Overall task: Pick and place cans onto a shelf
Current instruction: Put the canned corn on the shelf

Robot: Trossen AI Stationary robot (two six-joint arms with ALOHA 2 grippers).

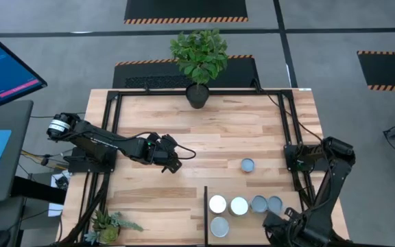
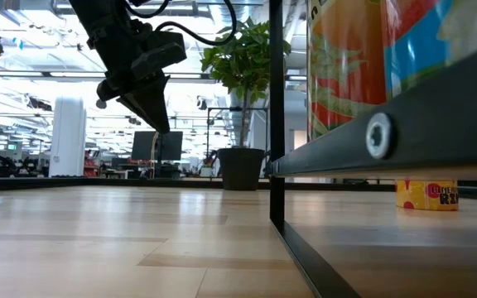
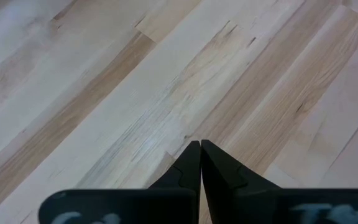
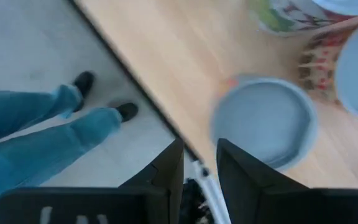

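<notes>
My left gripper (image 1: 173, 163) is shut and empty. It hangs above the bare tabletop left of centre, and also shows in the low view (image 2: 157, 120) and the left wrist view (image 3: 200, 146). One can (image 1: 247, 165) with a pale-blue top stands alone on the table to its right, and shows as a yellow can (image 2: 426, 194) in the low view. Several cans (image 1: 239, 206) stand upright on the shelf (image 1: 205, 213) at the near right. My right gripper (image 4: 199, 162) hovers over the shelf's near edge beside a pale-blue-topped can (image 4: 266, 121), its fingers a little apart and empty.
A black plant pot (image 1: 197, 95) stands at the table's far edge and a small plant (image 1: 108, 225) at the near left corner. The shelf's black bars (image 2: 277, 116) rise from the table. A person's legs (image 4: 42, 124) stand on the floor by the near edge. A monitor (image 1: 5, 68) is at the left.
</notes>
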